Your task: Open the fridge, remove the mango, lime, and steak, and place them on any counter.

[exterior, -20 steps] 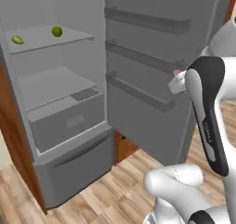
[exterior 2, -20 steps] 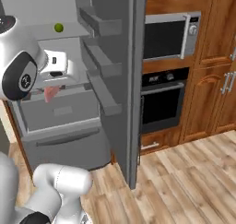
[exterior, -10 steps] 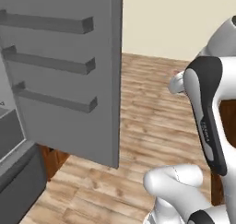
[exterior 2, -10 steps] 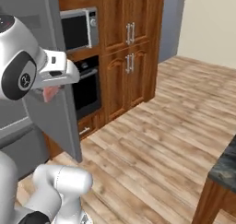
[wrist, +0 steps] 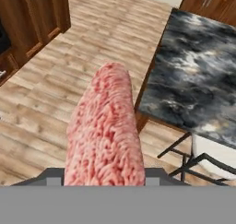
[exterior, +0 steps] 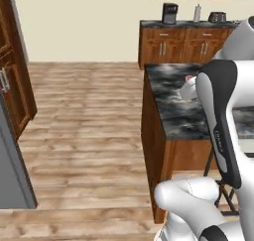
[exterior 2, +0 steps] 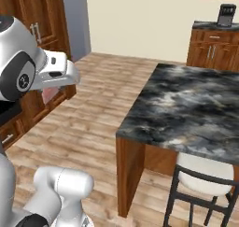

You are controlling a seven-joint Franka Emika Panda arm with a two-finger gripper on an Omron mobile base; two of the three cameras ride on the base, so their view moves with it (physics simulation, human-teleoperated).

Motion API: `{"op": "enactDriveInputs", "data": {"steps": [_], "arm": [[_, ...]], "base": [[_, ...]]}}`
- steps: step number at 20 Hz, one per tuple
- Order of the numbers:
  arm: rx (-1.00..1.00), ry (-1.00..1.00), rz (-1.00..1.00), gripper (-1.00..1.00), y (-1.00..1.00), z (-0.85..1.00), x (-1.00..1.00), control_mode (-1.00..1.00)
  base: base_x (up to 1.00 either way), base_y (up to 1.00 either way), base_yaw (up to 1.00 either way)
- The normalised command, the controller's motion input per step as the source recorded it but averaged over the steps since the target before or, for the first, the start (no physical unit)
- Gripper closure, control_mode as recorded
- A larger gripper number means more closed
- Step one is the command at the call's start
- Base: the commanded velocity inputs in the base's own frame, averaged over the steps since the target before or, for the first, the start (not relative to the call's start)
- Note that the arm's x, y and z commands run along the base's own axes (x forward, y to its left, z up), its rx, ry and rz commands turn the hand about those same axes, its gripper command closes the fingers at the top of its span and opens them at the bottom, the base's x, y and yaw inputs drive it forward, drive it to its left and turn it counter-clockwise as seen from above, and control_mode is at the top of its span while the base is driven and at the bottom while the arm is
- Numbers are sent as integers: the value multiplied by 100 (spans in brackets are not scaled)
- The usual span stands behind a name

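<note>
A pinkish-red steak (wrist: 106,131) with pale streaks is held in my gripper (exterior 2: 50,91), which is shut on it. The meat hangs above the wooden floor, short of the near corner of the black-and-grey marbled counter (wrist: 203,66). From the left base, a bit of the steak (exterior: 189,78) shows beside the hand, in front of the counter (exterior: 173,101). From the right base, the counter (exterior 2: 196,104) lies to the right of the steak (exterior 2: 48,95). A grey edge of the fridge (exterior: 10,160) stands at the far left. The mango and lime are out of view.
A stool with a white seat (exterior 2: 205,177) is tucked under the island's near side. A wall counter (exterior: 188,24) with a coffee machine (exterior: 169,13) runs along the back. Tall reddish-brown cabinets (exterior 2: 32,16) stand to the left. Open wood floor (exterior: 84,116) lies between them and the island.
The whole picture has swung from the open fridge to the island counter, so the camera has moved. The steak stays in the shut gripper.
</note>
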Motion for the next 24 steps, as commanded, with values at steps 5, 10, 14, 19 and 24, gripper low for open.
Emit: {"op": "enactDriveInputs", "data": {"steps": [5, 10, 14, 19, 24], "arm": [[0, 0, 0, 100, 0, 0, 0, 100], [0, 0, 0, 100, 0, 0, 0, 100], [0, 0, 0, 100, 0, 0, 0, 100], [0, 0, 0, 100, 0, 0, 0, 100], [0, 0, 0, 100, 0, 0, 0, 100]], "base": [[23, -87, -39], [57, -73, -29], [77, -60, -26], [52, -14, -17], [3, -4, -6]]}}
